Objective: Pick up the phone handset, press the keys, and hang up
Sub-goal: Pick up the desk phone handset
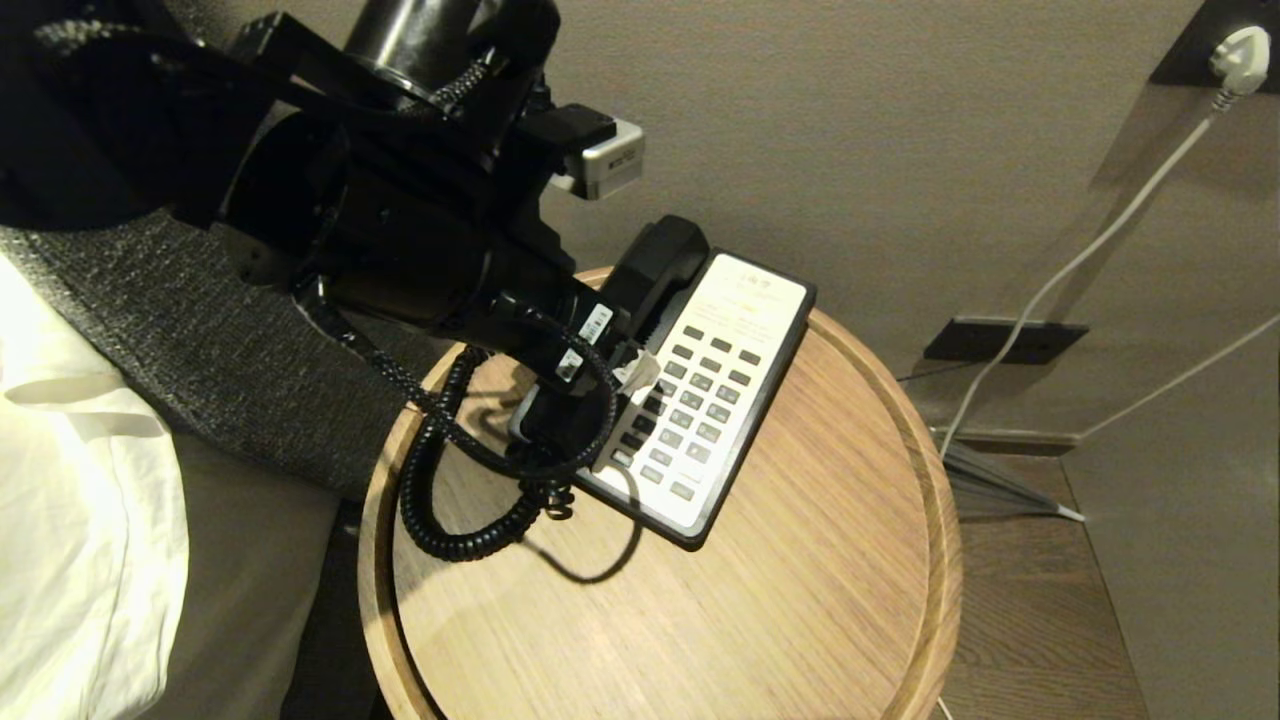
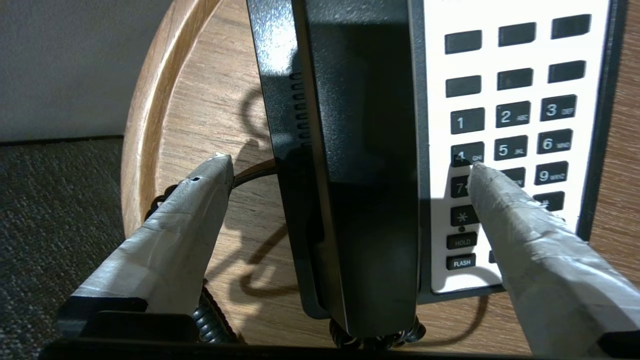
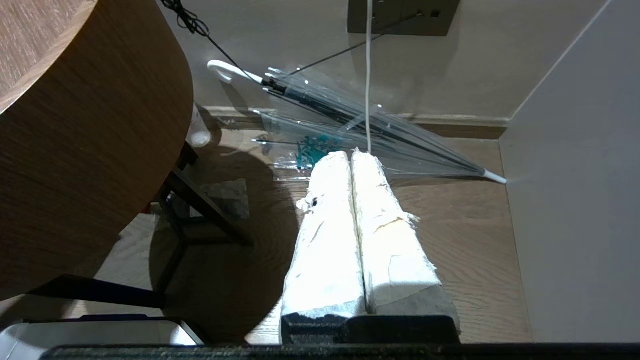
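Tape-wrapped fingers (image 2: 170,240) of the left pincer (image 2: 350,170) stand nearest the left wrist camera, spread wide and released, with nothing gripped. One finger is over the bare desk (image 2: 210,100) beside the phone; the other is over the keys (image 2: 505,130), its tip near the 4 key. Whether that tip touches the faceplate cannot be determined from this view.

Between the two fingers lies the phone handset (image 2: 365,165), a long glossy black piece seated in its cradle along the left side of the phone base (image 1: 770,400). No finger touches the handset in the wrist view. In the head view the far end of the handset (image 1: 660,260) projects beyond the left arm, and the left pincer (image 1: 600,400) is positioned low over the near half of the phone. A black coiled cord (image 1: 440,500) loops from the near end of the phone onto the desk surface.

Grey rectangular keys (image 1: 700,400) sit in rows on the cream-white faceplate. The phone rests at an angle on a round wooden desk (image 1: 820,600) with a raised rim.

Right pincer (image 3: 352,160): clenched, both tape-wrapped fingers pressed together, empty, parked low beside the desk and pointing at the wooden floor (image 3: 475,240). A folded transparent umbrella (image 3: 360,120) lies on the floor by the wall. A white cable (image 1: 1100,240) runs from a wall plug (image 1: 1238,50).
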